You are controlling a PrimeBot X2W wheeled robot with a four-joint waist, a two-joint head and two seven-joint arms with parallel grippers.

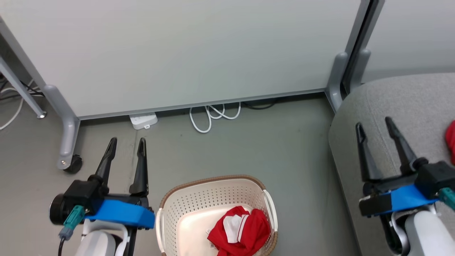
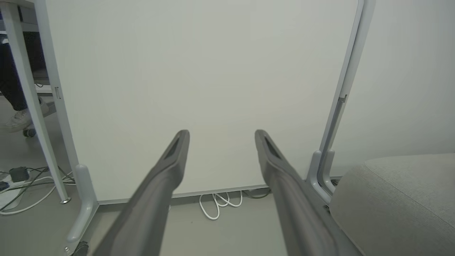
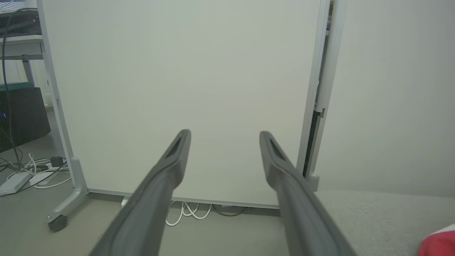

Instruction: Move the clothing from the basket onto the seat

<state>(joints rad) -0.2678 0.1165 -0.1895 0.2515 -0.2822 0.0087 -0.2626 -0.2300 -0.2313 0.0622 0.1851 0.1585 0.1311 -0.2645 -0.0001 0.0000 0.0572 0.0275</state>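
The left jaws stood wide apart and held nothing, their two long dark fingers (image 1: 141, 167) pointing towards the white partition panel (image 1: 195, 53). In the head view they lay over the grey floor (image 1: 284, 149), to the left of the basket. The right jaws were just as wide and just as empty, and their fingers (image 1: 400, 145) showed against the rounded edge of the large light-grey woven-fabric seat (image 1: 391, 99). Behind each pair of fingers sat a blue plastic mount (image 1: 121, 213) on a pale forearm.

Between the two arms, the cream-white perforated plastic basket with a brown woven-look rim (image 1: 213, 179) stood on the floor, apart from both jaws. A crumpled bright-red garment with white panels (image 1: 245, 231) lay inside it, towards its right side, and the rest of the basket's bottom was bare. A second piece of red cloth (image 1: 450, 140) lay on the seat at the right edge of the head view, close to the right arm. The right wrist view caught it in its lower right corner.

Farther out, a looped white cable (image 1: 213, 115) and a small white power block (image 1: 144, 121) lay at the foot of the panel. The panel's grey leg ended in a black castor (image 1: 73, 164). At the far left of the left wrist view, a person's pale shoe (image 2: 16, 121) rested on the floor beyond the panel frame.
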